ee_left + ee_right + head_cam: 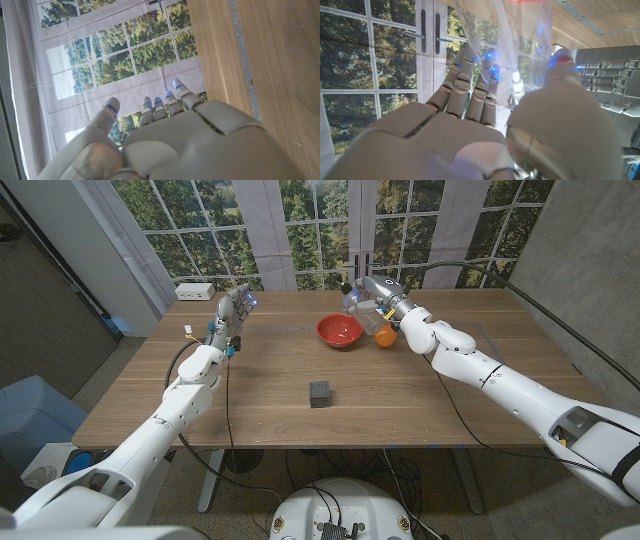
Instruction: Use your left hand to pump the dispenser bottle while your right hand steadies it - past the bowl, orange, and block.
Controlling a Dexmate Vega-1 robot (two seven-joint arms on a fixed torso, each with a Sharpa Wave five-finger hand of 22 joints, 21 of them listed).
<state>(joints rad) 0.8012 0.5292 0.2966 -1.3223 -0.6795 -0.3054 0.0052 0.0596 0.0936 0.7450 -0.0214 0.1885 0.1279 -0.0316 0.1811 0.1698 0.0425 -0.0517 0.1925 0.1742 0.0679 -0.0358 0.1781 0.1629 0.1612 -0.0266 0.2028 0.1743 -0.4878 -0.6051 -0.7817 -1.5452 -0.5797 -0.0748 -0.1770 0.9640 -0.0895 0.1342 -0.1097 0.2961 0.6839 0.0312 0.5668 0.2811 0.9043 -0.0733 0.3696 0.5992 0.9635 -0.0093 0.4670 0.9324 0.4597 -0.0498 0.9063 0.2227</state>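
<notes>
Clear dispenser bottle (530, 45) gripped by right hand (485, 125) fingers (465, 80); left hand (170, 140) empty.

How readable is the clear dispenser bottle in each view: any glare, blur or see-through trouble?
Head view: dispenser bottle is small and partly hidden by the right hand. Right wrist view: the bottle is close, its see-through wall showing the window behind, with blue finger lights glinting in it.

The right hand (385, 292) covers part of the clear dispenser bottle (358, 298) at the bench's far side, its pump too small to make out from the head camera, its ends cut off in the right wrist view, while the orange (384, 336) sits almost fully in view beside the arm.
</notes>
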